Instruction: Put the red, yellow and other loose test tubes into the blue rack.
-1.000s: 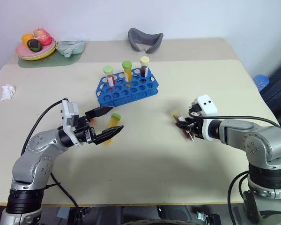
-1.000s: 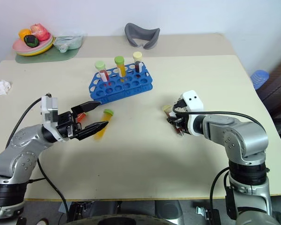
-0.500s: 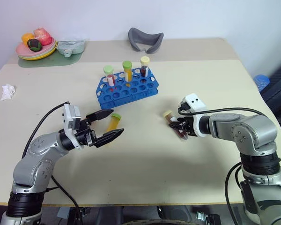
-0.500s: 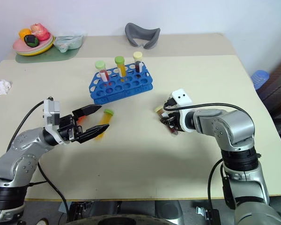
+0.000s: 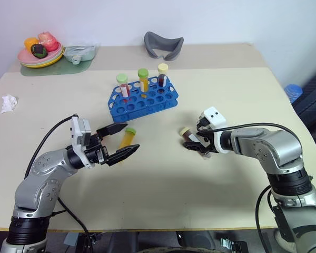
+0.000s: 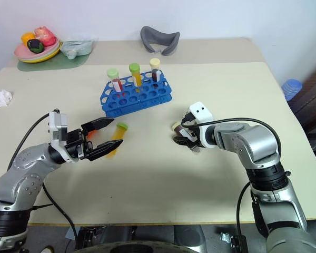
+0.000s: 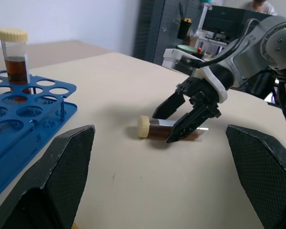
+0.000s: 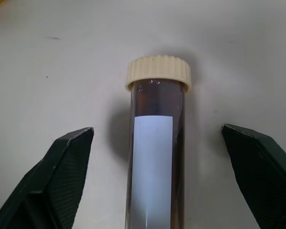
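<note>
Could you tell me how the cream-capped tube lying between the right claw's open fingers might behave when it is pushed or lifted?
The cream-capped tube lies on its round side, so it probably rolls if nudged. Its smooth wall looks slippery, and it seems stiff.

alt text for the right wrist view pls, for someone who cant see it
A dark brown test tube with a cream screw cap and a white label lies flat on the beige table, centred between the two black fingers of the open right pincer. The fingers stand wide on either side, clear of the tube.
</note>
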Available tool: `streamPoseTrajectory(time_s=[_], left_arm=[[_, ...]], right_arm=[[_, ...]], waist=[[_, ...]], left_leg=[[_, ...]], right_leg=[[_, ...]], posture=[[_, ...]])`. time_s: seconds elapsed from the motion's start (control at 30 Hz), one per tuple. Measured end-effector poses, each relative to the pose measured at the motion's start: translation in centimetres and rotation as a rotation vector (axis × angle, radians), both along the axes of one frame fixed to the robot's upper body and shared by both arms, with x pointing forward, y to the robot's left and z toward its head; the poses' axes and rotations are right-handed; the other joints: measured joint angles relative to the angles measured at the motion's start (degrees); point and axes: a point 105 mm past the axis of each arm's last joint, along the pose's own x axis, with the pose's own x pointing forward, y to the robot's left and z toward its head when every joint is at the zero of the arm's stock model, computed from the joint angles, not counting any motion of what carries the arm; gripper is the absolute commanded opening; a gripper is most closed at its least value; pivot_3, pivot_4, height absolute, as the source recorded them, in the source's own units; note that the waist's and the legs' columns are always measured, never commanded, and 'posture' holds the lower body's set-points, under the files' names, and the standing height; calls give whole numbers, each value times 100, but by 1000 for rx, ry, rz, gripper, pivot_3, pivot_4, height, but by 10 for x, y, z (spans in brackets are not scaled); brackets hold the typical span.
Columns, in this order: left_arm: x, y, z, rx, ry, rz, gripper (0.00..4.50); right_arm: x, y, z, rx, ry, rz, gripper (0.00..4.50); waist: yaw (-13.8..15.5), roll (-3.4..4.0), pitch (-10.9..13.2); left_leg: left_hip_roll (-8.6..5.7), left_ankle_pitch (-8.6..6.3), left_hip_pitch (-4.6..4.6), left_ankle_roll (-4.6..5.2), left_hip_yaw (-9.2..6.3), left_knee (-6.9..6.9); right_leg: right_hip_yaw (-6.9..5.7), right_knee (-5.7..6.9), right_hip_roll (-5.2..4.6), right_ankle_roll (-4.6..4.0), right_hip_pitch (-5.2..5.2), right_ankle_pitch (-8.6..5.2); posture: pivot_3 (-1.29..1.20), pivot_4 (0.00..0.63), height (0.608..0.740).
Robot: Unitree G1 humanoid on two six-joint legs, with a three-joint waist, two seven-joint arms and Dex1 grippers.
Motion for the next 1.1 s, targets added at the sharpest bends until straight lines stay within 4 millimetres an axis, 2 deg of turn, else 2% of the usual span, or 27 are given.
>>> streamPoseTrajectory(time_s=[0.27,0.5,0.83,0.93,1.07,1.1], left_arm=[[1,-2,-1,-1,5,-10,4500],[1,-2,-1,-4,8,-9,4500],[-1,-2,-4,-13,17,-3,4500],[-1,-3,-4,-12,17,-2,4500],[-1,-2,-4,-13,19,1,4500],[-1,-2,-4,-12,19,1,4500]], right_arm=[[6,3,10,-124,73,-37,4462],[8,6,11,-120,135,-52,4462],[12,26,11,-94,137,-30,4462],[12,28,11,-94,136,-29,3623],[11,32,7,-102,142,-20,1688],[10,32,7,-104,142,-20,1688]], waist=[[4,1,1],[0,1,1],[-6,1,1],[-8,1,1],[-3,1,1],[-2,1,1]], left_leg=[[0,0,-5,0,-1,-6],[0,0,-6,0,0,-6],[0,0,-6,1,0,-7],[0,0,-6,1,0,-7],[0,0,-7,1,0,-7],[0,0,-8,1,0,-7]], right_leg=[[0,-1,0,0,-9,-1],[0,-1,0,0,-10,-1],[0,-1,0,-1,-11,0],[0,-1,0,0,-11,0],[0,-1,0,0,-12,-1],[0,-1,0,0,-12,-1]], posture=[[0,150,740],[0,150,740],[0,150,740],[0,150,740],[0,150,740],[0,150,740]])
